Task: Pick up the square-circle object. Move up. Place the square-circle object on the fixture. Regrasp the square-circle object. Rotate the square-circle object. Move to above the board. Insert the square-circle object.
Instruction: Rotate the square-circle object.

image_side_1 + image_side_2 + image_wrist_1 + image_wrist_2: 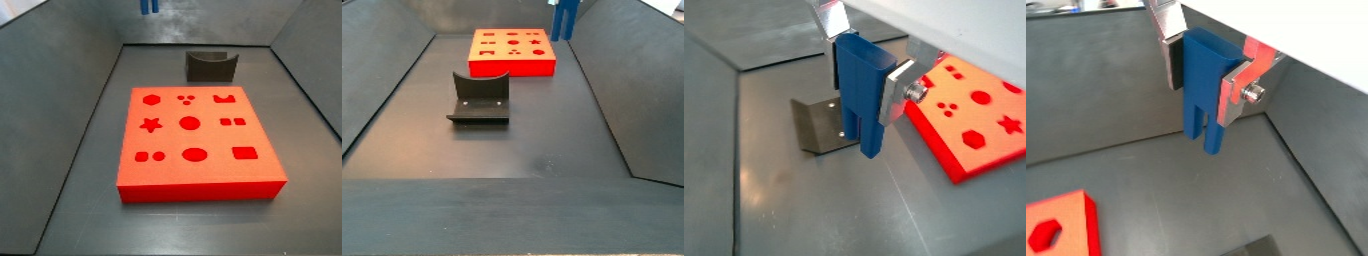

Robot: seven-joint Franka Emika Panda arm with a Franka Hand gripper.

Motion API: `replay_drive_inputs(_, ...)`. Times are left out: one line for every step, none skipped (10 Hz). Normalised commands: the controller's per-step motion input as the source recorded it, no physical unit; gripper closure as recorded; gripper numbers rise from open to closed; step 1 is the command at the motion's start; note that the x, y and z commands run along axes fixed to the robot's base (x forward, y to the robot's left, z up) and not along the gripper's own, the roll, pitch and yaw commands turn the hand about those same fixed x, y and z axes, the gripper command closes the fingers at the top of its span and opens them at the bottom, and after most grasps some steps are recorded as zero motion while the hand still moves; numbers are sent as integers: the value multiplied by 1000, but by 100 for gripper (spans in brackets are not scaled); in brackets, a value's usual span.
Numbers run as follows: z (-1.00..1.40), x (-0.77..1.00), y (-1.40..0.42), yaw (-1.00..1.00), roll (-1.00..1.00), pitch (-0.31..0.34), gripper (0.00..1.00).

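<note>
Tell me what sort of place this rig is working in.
Probably a lab test bench: a dark walled bin holding only a red board with shaped holes and a black fixture. The gripper hangs high up, its fingers shut on a blue block, prongs down.

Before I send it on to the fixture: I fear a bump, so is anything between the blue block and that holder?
Nothing visible. The pincer holds the square-circle object high, prongs down; bare floor separates it from the fixture. The board lies aside.
</note>
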Motion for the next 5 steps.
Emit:
replay_drive_inputs(4,3,12,-1000,-90,60,100)
replay_drive_inputs(5,4,12,-1000,-106,70,100)
replay_drive_inputs(6,5,12,-1000,-128,84,100)
replay_drive_inputs(7,7,13,-944,-153,99,100)
replay_drive_inputs(10,9,13,-620,-153,98,100)
